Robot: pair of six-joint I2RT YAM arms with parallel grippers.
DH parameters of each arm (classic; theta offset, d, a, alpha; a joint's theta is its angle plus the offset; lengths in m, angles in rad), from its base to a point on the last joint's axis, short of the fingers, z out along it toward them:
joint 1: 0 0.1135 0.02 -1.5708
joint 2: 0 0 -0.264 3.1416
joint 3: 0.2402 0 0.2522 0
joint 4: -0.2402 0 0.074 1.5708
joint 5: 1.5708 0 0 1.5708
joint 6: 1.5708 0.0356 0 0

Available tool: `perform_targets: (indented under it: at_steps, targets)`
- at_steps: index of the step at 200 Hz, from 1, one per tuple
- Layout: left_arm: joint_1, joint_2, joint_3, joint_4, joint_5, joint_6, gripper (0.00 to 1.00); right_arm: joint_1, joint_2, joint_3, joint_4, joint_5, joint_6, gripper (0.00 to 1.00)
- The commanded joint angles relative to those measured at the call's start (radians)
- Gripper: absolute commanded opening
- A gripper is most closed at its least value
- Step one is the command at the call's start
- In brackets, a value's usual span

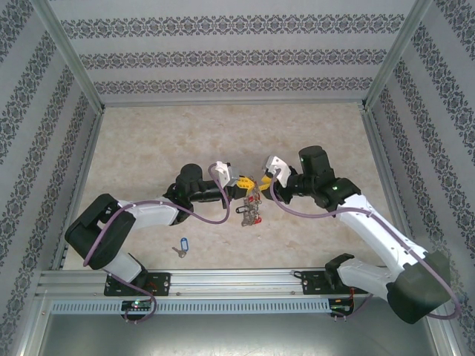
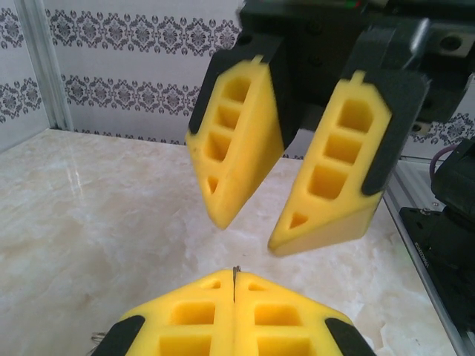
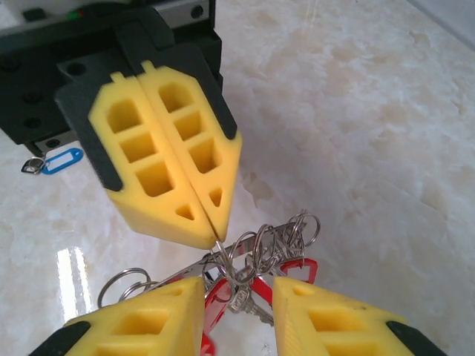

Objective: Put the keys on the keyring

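Both angled inward, left end effector [image 3: 214, 234] pinches keyring [image 3: 269, 241]; right end effector [image 2: 251, 236] gapes.

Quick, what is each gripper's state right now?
Left gripper: closed, pinching a loop of the keyring.
Right gripper: open, its fingers on either side of the keyring.

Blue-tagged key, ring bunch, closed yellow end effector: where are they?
Small silver key with blue plastic tag [image 1: 183, 242]: top view, its tag.
Grey metal ring bunch with red tags [image 3: 252, 256]: right wrist view, the rings.
Left yellow end effector [image 3: 214, 236]: right wrist view, shut fingertips.
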Motion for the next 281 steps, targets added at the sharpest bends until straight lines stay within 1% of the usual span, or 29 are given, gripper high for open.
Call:
perform_targets:
  at_steps: [1, 26, 63, 79, 102, 111, 118, 135, 165, 191, 211, 242, 251, 268, 281]
  targets:
    - [-0.003, -0.045, 0.021, 0.038, 0.022, 0.024, 0.0, -0.028, 0.045, 0.011, 0.009, -0.037, 0.072, 0.35]
    - [-0.002, -0.053, 0.018, 0.022, 0.019, 0.033, 0.0, -0.041, 0.055, -0.02, 0.055, -0.153, 0.222, 0.38]
    - [-0.002, -0.05, 0.022, 0.033, 0.019, 0.025, 0.0, -0.04, 0.028, -0.113, 0.187, -0.168, 0.342, 0.4]
    - [-0.002, -0.047, 0.028, 0.031, 0.024, 0.025, 0.0, -0.041, 0.035, -0.122, 0.199, -0.164, 0.343, 0.4]
    - [-0.002, -0.046, 0.036, 0.028, 0.03, 0.023, 0.0, -0.042, 0.058, -0.129, 0.199, -0.136, 0.319, 0.32]
    - [-0.003, -0.047, 0.036, 0.029, 0.029, 0.023, 0.0, -0.042, 0.064, -0.128, 0.202, -0.141, 0.321, 0.28]
    - [-0.003, -0.049, 0.035, 0.029, 0.028, 0.023, 0.0, -0.042, 0.064, -0.127, 0.203, -0.15, 0.32, 0.27]
    - [-0.002, -0.051, 0.033, 0.027, 0.025, 0.023, 0.0, -0.042, 0.055, -0.13, 0.202, -0.152, 0.313, 0.31]
    - [-0.003, -0.052, 0.03, 0.027, 0.026, 0.02, 0.0, -0.038, 0.034, -0.148, 0.214, -0.216, 0.278, 0.37]
    - [-0.003, -0.047, 0.032, 0.039, 0.031, 0.008, 0.0, -0.033, 0.041, -0.151, 0.233, -0.198, 0.275, 0.39]
    - [-0.003, -0.039, 0.033, 0.056, 0.034, -0.006, 0.0, -0.023, 0.063, -0.145, 0.246, -0.197, 0.268, 0.42]
    - [-0.005, -0.041, 0.03, 0.062, 0.036, -0.013, 0.0, -0.008, 0.075, -0.157, 0.288, -0.16, 0.267, 0.43]
    - [-0.002, -0.041, 0.028, 0.065, 0.034, -0.014, 0.0, -0.006, 0.077, -0.159, 0.301, -0.156, 0.269, 0.42]
    - [-0.004, -0.041, 0.03, 0.064, 0.035, -0.013, 0.0, -0.006, 0.083, -0.156, 0.296, -0.148, 0.26, 0.33]
    - [-0.004, -0.039, 0.031, 0.072, 0.034, -0.019, 0.0, -0.006, 0.088, -0.162, 0.289, -0.131, 0.252, 0.2]
